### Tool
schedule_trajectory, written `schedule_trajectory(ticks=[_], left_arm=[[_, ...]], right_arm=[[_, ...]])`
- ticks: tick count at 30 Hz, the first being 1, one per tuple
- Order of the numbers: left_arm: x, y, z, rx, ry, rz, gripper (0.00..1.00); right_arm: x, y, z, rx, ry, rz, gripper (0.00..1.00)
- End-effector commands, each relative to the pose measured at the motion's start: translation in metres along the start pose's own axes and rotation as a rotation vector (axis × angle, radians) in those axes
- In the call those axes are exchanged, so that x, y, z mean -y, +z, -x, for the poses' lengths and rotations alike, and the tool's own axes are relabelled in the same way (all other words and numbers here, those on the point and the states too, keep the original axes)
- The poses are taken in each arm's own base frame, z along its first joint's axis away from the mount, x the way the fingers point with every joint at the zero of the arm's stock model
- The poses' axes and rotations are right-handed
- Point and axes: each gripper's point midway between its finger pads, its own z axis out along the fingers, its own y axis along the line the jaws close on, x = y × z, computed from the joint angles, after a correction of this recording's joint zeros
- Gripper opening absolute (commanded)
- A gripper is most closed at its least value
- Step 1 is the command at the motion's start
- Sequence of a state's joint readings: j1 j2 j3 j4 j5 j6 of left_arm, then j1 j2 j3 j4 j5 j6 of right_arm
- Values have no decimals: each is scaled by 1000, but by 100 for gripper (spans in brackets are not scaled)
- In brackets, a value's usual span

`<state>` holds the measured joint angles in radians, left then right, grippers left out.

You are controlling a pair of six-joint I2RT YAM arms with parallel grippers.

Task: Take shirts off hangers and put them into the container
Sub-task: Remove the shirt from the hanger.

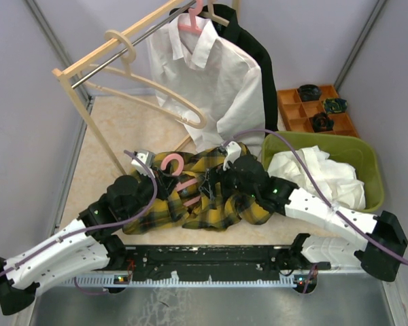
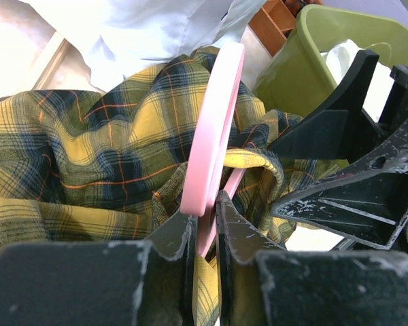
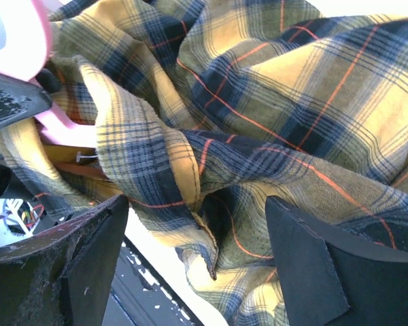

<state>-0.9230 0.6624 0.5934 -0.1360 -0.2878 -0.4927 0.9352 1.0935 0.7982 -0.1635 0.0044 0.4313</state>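
At the left of the top view, the left gripper (image 1: 161, 178) is clenching the curved pink plastic hanger (image 2: 211, 129), its jaws pinching the flat edge. The hanger's long axis is running from that grip toward 2 to 3 o'clock, down into the crumpled yellow-and-dark-green plaid shirt (image 1: 214, 210), which is lying on the table between the two arms. From the left gripper the shirt is spreading toward 3 o'clock. There the right gripper (image 3: 197, 251) is hovering released, jaws wide, with a fold of plaid in the gap but not pinched. This is probably the arm to drag the cloth off, since it is nearer the olive-green rectangular plastic basket (image 1: 367, 155), which is sitting at its 3 o'clock. Four shirts are showing: the plaid one, a crumpled white shirt (image 1: 319, 178) already in the basket, a white shirt (image 1: 207, 78) hanging on the rack, and a black shirt (image 1: 262, 64) behind it. Three hangers are plainly showing, two pink and one pale beige; the black shirt's hanger is mostly hidden.
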Motion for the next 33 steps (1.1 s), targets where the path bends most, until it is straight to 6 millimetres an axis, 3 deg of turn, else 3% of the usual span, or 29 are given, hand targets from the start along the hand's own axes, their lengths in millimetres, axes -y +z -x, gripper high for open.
schedule_trajectory(ticks=[1,6,8,9,11,15,18,23,28,33], left_arm=[[12,-1,20,44,-26,-32,0],[10,-4,16,33,-11,-29,0],[8,-5,15,39,-8,-29,0],[7,-5,15,41,-7,-26,0],[8,-6,17,45,4,-31,0],[11,-8,18,44,12,-51,0],[18,-10,18,43,34,-97,0],[30,-14,19,32,79,-168,0],[41,-20,24,42,130,-235,0],[51,-32,33,59,177,-298,0]], right_arm=[[3,9,15,62,76,-50,81],[-8,23,17,43,107,-15,81],[10,24,23,74,150,-158,78],[23,19,15,44,196,-254,74],[34,14,14,27,214,-335,60],[38,4,26,102,211,-341,19],[46,-10,42,195,238,-345,4],[81,-28,59,237,327,-375,2],[117,-36,52,188,370,-439,3],[131,-40,55,206,379,-479,3]])
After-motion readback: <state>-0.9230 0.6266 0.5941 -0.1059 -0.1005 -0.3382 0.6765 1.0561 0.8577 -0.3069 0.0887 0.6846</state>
